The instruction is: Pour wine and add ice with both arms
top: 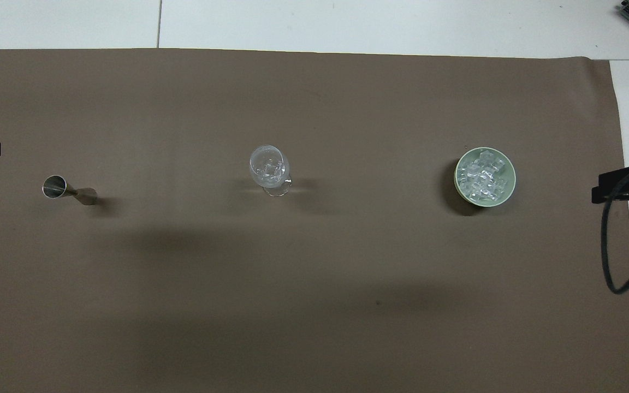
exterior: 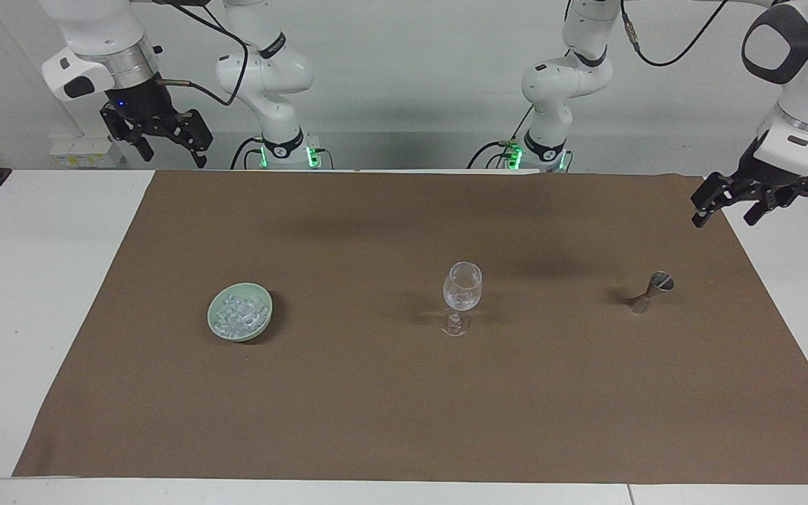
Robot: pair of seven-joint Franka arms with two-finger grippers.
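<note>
- Hovering high over the table's edge near its own base, well clear of the wine glass [exterior: 461,297]: right gripper [exterior: 162,137], fingers spread, empty.
- Sitting toward the right arm's end from that glass: green bowl [exterior: 240,320] of ice [exterior: 238,313]; cubes probably slippery, bowl rim the likelier hold.
- Standing mid-cloth, fragile, top-heavy; best held at stem.
- Standing toward the left arm's end from the glass: steel jigger [exterior: 651,291], light, stiff; waist suits pinching.
- Hanging over the cloth's corner, well apart from the glass: left gripper [exterior: 728,205], spread, empty.

Two white jointed arms [exterior: 264,70] with grey caps, black cables, green base lights.
</note>
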